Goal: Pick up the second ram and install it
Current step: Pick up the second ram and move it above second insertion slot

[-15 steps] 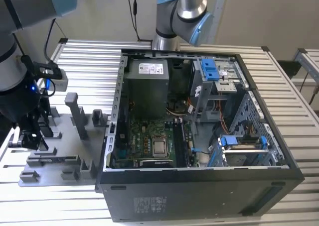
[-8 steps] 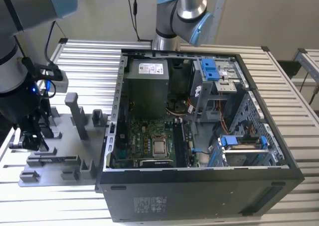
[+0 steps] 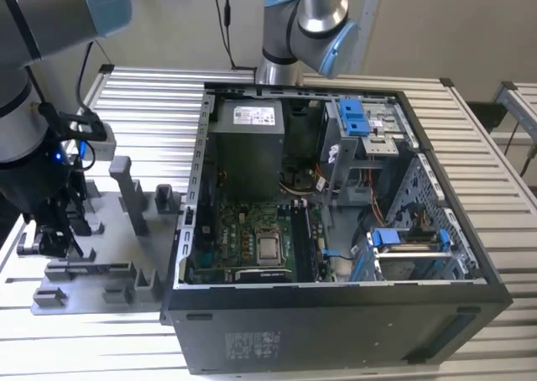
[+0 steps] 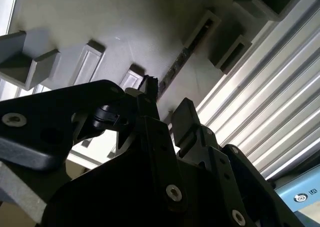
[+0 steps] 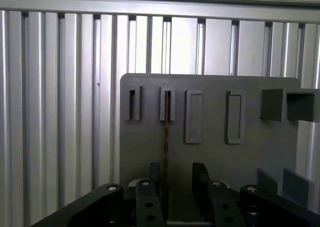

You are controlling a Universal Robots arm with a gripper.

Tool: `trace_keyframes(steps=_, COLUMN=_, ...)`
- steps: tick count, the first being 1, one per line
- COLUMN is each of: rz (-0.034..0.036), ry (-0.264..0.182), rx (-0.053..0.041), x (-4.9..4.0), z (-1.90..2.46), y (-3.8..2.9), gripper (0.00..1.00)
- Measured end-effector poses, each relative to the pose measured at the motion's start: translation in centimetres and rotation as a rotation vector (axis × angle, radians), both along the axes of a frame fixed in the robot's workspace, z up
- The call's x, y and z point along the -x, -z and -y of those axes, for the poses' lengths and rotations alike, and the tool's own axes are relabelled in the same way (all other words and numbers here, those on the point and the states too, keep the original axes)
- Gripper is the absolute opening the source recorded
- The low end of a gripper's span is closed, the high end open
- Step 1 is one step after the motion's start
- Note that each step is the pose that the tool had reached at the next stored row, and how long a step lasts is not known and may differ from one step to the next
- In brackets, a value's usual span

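The second ram is seated on edge in the grey holder plate, near one plate edge — its long axis is aligned between the fingers of the open pincer; nothing is gripped.

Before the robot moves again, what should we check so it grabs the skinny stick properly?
1. The second ram stands on its edge in the grey holder plate: ok.
2. The gripper is lined up with the ram, and the stick runs into the gap between its fingers: ok, though it sits closer to one finger.
3. The fingers are open: ok.
4. The ram is gripped: not ok, the fingers have not yet closed on it.
5. The computer case lies open on top: ok.
6. There is a free slot for the ram inside the case: cannot tell.
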State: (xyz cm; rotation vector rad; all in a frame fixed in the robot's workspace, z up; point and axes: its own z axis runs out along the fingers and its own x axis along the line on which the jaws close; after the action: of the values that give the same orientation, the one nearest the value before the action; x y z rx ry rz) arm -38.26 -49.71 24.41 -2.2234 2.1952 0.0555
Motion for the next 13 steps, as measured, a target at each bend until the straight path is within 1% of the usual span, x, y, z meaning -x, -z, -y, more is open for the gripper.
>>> trace_keyframes(steps=7, rz=0.0, ry=0.0, rx=0.0003, x=0.0, z=0.23, y=0.77, gripper=0.4)
trace_keyframes(steps=13, rz=0.0, ry=0.0, rx=0.0002, x=0.0, z=0.3, y=1.48, gripper=0.4)
